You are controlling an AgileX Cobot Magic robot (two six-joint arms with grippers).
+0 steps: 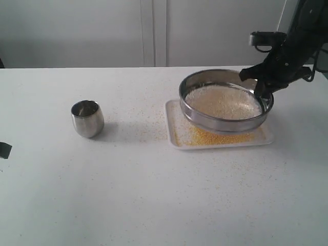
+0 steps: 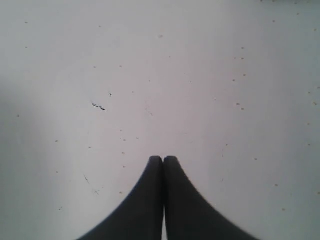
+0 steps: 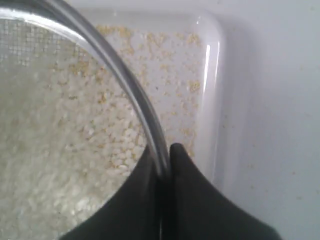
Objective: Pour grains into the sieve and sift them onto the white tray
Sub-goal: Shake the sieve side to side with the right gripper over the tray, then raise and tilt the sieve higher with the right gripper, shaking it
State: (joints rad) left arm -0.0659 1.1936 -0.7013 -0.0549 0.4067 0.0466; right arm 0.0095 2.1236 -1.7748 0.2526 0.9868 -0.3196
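— White, speckled table [image 1: 154, 195], pale panelled wall [image 1: 77, 31] behind. The sieve [image 1: 205, 121]?
— Right jaws pinch its rim, over the white tray [image 1: 173, 134] near the far edge, grains [image 1: 223, 101] inside. Left jaws closed, empty.

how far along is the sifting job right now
Done: pouring, since the cup stands upright apart and pale grains lie in the sieve. In hand: the right end effector grips the sieve's rim above the white tray, where yellow meal has landed. Left: perhaps more shaking.
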